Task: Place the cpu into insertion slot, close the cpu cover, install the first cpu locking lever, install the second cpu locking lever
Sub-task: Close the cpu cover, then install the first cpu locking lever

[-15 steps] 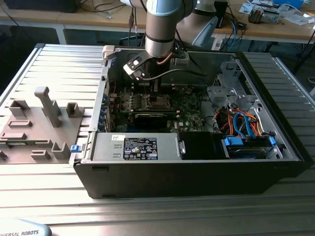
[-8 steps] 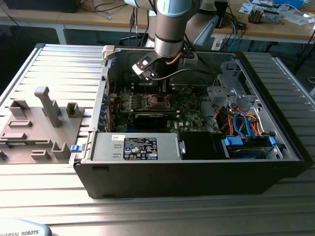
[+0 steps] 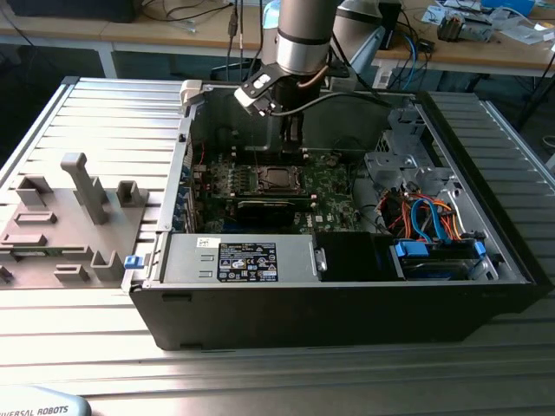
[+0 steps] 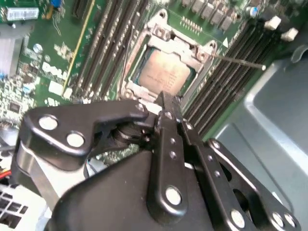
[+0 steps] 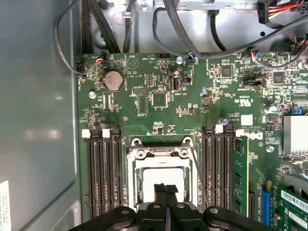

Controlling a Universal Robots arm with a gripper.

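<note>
We see an open computer case [image 3: 486, 286] lying on its side on a slatted metal table [image 3: 104, 121], with the arm reaching down into it from the far side. The gripper [image 3: 292, 132] hangs just above the green motherboard [image 5: 159, 96], at the far edge of the insertion slot [image 3: 279, 178] in the exterior view.

In both wrist views the two black fingers [image 5: 166, 199] are pressed together with no gap between them; we make out nothing held between the tips, so the claw reads as closed and empty. The fingertips sit directly over the far rim of the socket.

The cpu [image 4: 164, 73] lies flat inside the slot, its pale square face showing through the window of the silvery metal cover [image 5: 159, 154], which lies down over it. In the second wrist view a thin wire lever [image 4: 238, 61] stands out from the socket's corner, raised over the memory slots [image 4: 226, 72], so at least one locking lever looks unlatched; we cannot tell the state of the other.

Black memory slots [image 5: 103, 173] flank the socket on both sides. A round coin battery [image 5: 113, 81] sits farther up the board. At the exterior view's left, a grey fixture block [image 3: 61, 217] rests on the table, right beside the case.
</note>
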